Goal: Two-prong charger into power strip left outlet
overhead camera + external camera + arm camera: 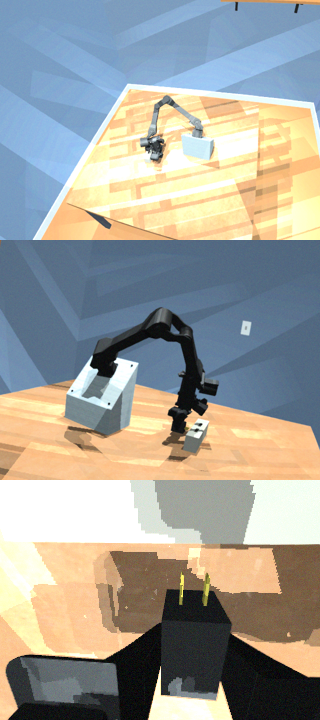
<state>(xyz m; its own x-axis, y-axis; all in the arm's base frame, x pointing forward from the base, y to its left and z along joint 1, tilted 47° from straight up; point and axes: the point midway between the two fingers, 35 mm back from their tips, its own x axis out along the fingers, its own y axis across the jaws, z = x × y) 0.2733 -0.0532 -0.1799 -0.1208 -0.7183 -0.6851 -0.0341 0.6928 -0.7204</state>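
Observation:
The black two-prong charger [192, 655] is clamped between the fingers of my gripper [155, 155] [178, 426] [187, 630], which is shut on it. Its two yellow prongs [181, 590] point away from the fingers, towards the strip in the wrist view; a bit of yellow also shows beside the fingertips in the exterior view. The white power strip [147, 157] [192, 442] [65, 512] stands on the table close beside the gripper. Two dark outlet openings [196, 430] show on its upper face. In the wrist view a band of table separates the prong tips from the strip, and the outlets are out of frame.
The pale wedge-shaped base [197, 147] [86, 406] carries the arm and stands on the wooden table [196, 206] [144, 464]. A shadow [150, 575] lies across the wood below the prongs. A wall plate [243, 330] is far behind.

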